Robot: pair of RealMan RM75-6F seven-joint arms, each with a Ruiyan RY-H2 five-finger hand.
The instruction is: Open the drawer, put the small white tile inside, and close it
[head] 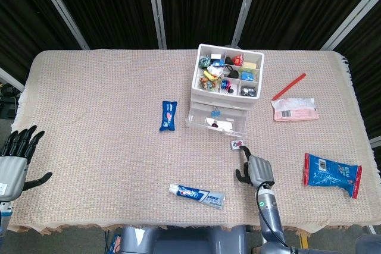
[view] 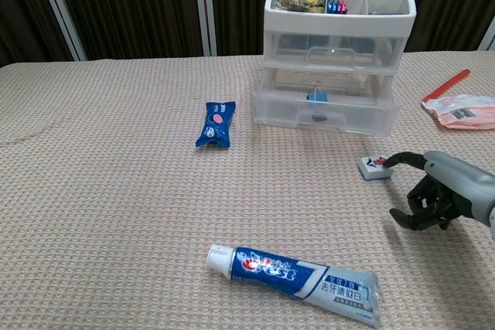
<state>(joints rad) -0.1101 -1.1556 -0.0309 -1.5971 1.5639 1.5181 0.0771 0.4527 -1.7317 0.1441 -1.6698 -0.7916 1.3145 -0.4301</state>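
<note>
My right hand (view: 439,195) hovers low over the table (head: 89,117) near its front edge, fingers curled loosely and holding nothing, one fingertip reaching to just beside the small white tile (view: 374,167). The tile lies flat on the cloth in front of the drawer unit (view: 332,75), whose bottom drawer is open. My left hand (head: 15,159) hovers released, fingers spread, at the table's front left corner.

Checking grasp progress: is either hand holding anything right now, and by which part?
Nothing is held. The right hand only reaches toward the white tile; the left hand is empty.
</note>
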